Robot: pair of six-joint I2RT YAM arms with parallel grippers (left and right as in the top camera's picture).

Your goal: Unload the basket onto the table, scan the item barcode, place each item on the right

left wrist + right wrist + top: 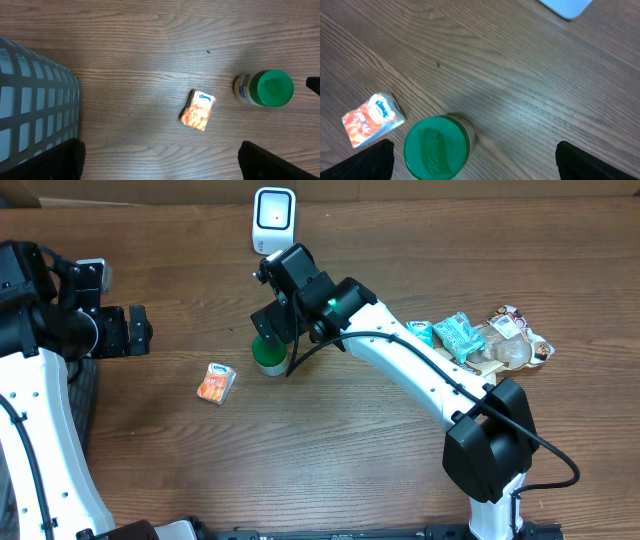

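A jar with a green lid (267, 356) stands upright on the wooden table, and a small orange tissue pack (215, 383) lies to its left. The white barcode scanner (273, 218) stands at the far edge. My right gripper (277, 328) hovers over the jar, open. In the right wrist view the green lid (436, 148) sits between the fingers, nearer the left finger (366, 163), untouched. My left gripper (138, 330) is open at the left. Its view shows the tissue pack (198, 110) and the jar (265, 88) ahead of the empty left gripper (160, 167).
A pile of snack packets (480, 340) lies at the right. A grey mesh basket (35, 102) sits at the table's left side, beside my left gripper. The scanner's corner (567, 6) shows at the top of the right wrist view.
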